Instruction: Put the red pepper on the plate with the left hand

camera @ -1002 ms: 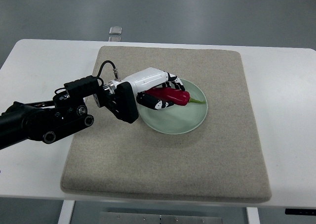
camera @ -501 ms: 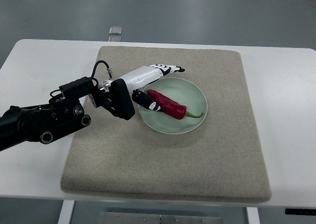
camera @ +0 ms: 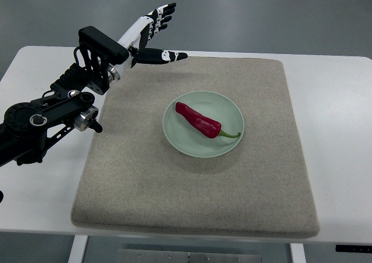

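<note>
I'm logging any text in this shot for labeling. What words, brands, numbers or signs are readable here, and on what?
None can be read.
Red pepper, plate, mat and table: no print shows.
Left hand, open and raised at the mat's far left corner: black and white markings only, no lettering.

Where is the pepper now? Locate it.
In the top view, the pepper lies on the plate mid-mat, apart from the open left hand raised at upper left.

beige mat (camera: 192,187) on white table (camera: 337,129)
</note>
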`<state>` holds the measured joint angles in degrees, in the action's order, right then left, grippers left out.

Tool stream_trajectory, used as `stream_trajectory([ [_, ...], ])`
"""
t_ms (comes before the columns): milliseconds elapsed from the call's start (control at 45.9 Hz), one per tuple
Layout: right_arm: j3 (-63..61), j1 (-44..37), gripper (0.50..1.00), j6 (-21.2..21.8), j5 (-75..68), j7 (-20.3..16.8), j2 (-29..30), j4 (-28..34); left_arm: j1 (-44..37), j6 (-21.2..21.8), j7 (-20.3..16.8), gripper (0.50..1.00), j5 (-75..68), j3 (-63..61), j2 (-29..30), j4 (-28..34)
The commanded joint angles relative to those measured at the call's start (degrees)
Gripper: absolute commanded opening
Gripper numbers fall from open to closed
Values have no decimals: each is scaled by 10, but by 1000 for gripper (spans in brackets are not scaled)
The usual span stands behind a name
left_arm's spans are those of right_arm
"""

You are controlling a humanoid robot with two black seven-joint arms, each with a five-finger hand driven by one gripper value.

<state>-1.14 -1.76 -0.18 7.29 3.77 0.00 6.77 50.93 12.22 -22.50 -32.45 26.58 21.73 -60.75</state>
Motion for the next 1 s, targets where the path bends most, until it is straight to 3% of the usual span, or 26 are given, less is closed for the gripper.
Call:
stream_trajectory([
  [0, 0, 0, 928, 0, 0, 0, 0, 0, 0, 0, 0, 992, 72, 1, 0, 23],
  [305, 0, 0, 928, 0, 0, 0, 0, 0, -32, -18, 0, 994, 292, 55, -5, 76],
  [610, 0, 0, 928, 2, 0, 0, 0, 0, -84, -79, 1, 1000, 302, 150, -6, 93],
  [980, -1, 0, 928, 3, -1, -1, 0, 0, -91, -123, 0, 1000, 311, 160, -24, 112],
])
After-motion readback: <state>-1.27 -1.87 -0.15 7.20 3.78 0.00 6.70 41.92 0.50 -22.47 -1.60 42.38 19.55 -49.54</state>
